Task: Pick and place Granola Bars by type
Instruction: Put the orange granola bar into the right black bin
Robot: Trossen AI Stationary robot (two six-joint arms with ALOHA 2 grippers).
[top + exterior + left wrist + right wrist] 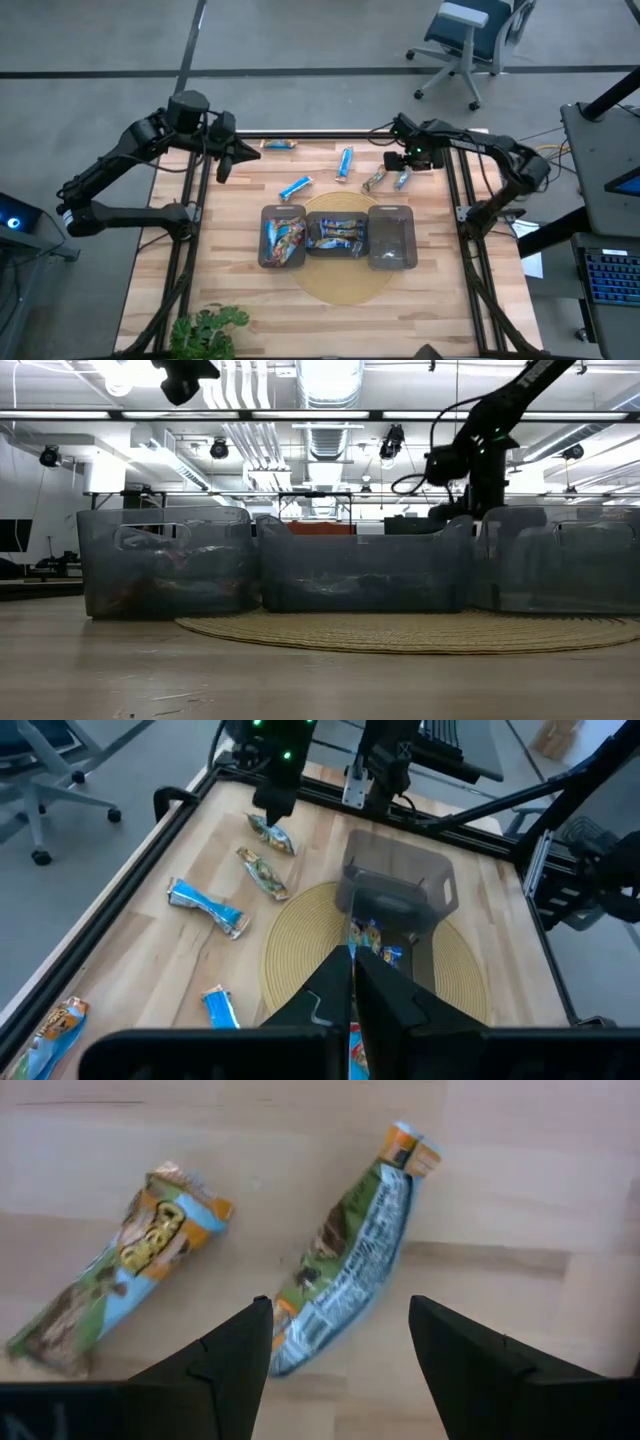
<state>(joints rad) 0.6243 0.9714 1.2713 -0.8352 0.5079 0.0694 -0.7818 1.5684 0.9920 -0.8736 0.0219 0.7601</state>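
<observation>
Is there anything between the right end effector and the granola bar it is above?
Nothing visible. The right end effector is open directly over one granola bar, which lies flat on the bare wooden table. A second bar lies apart to one side, outside the fingers.

Wood table (480, 300): round mat (340, 285), 5 loose bars (295, 187).

L gripper (352, 982) fingers pressed together, pointing at trays (398, 896) on round mat (300, 935). Three blue bars (207, 907) off to one side on wood; two brownish bars (264, 876) farther out, under R gripper (277, 812).
</observation>
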